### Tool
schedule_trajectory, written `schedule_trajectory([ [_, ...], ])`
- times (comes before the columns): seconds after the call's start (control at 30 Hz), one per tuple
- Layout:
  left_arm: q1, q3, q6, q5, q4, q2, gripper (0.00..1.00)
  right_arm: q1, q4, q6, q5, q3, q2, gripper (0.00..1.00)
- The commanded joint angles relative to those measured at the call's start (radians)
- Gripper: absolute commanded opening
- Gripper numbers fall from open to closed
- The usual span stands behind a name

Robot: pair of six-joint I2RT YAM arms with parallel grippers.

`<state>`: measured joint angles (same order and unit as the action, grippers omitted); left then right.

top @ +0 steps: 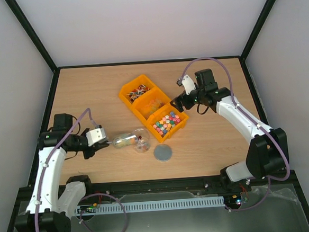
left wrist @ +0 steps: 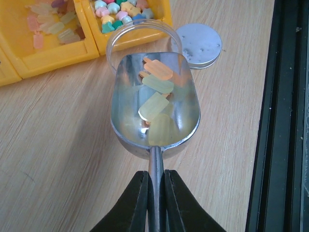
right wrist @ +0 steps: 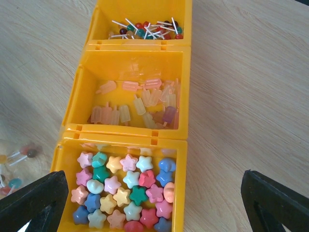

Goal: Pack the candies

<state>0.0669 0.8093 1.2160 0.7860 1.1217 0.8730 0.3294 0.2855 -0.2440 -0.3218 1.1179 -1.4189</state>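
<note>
My left gripper is shut on the handle of a silver scoop. The scoop holds several amber and yellow lolly-shaped candies, and its front lip reaches the mouth of a clear jar with a few candies inside. Three yellow bins stand in a diagonal row: red-white-dark pieces, amber pieces and pastel star candies. My right gripper hovers open over the pastel bin, nothing between its fingers.
A grey round lid lies flat on the wooden table just right of the jar. The black frame edge runs along the table's near side.
</note>
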Motion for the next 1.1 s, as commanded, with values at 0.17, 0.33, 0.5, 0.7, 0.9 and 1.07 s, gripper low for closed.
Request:
schedule_trajectory([
  [0.17, -0.013, 0.081, 0.013, -0.043, 0.043, 0.053, 0.02, 0.006, -0.028, 0.023, -0.020, -0.014, 0.021, 0.99],
  [0.33, -0.036, 0.106, -0.028, -0.071, 0.027, 0.083, 0.02, 0.006, -0.032, 0.027, -0.021, -0.015, 0.018, 0.99],
  [0.5, -0.066, 0.115, -0.037, -0.096, 0.021, 0.097, 0.02, 0.006, -0.037, 0.029, -0.021, -0.014, 0.012, 0.99],
  [0.7, -0.123, 0.155, -0.092, -0.148, -0.005, 0.126, 0.02, 0.006, -0.039, 0.030, -0.025, -0.007, -0.001, 0.99],
  [0.9, -0.178, 0.200, -0.125, -0.206, -0.011, 0.167, 0.02, 0.007, -0.040, 0.022, -0.023, -0.003, -0.011, 0.99],
  [1.07, -0.205, 0.224, -0.112, -0.244, 0.015, 0.191, 0.02, 0.005, -0.042, 0.017, -0.011, -0.005, -0.014, 0.99],
])
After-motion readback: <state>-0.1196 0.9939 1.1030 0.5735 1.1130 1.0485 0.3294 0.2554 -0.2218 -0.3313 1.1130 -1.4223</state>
